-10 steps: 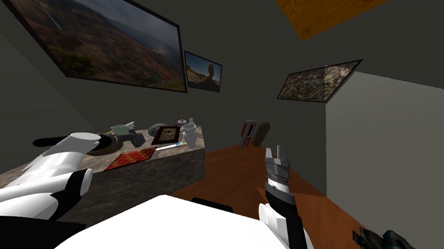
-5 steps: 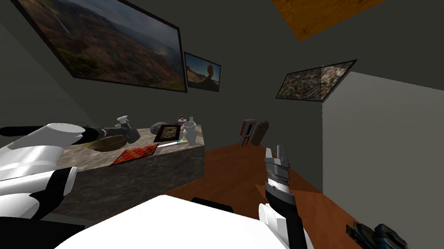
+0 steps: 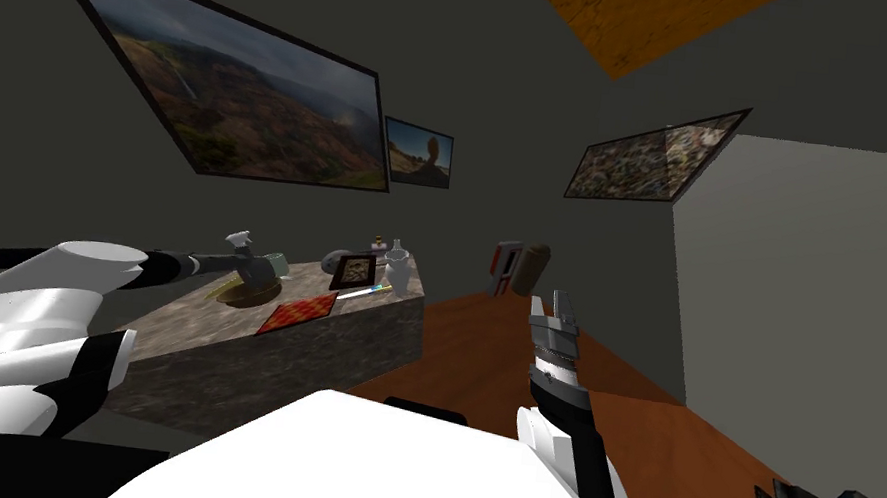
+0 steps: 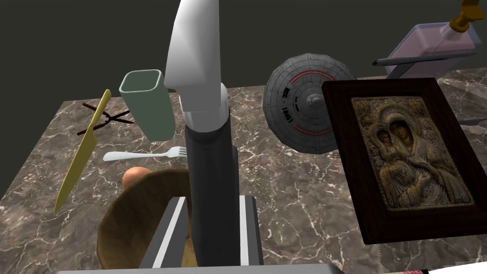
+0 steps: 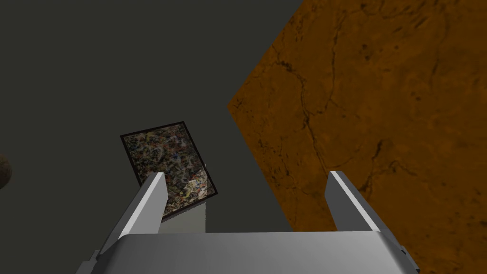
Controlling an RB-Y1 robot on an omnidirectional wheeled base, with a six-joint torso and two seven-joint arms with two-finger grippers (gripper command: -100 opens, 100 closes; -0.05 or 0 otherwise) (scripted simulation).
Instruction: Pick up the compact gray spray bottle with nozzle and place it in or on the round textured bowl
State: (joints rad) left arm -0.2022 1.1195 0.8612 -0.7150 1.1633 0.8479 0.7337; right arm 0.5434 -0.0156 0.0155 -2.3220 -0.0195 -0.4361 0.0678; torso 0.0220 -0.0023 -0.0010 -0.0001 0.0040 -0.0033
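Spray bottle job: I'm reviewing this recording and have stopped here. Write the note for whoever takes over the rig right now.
Left gripper: shut on the spray bottle (dark grey body, white nozzle), held above the marble table.
Right gripper: open, holding nothing, raised away from the table.
Bowl: brown, on the table, just below the left gripper.
Done: bottle grasped and brought to the bowl.
Left: lower the bottle into the bowl, open the fingers, draw back.
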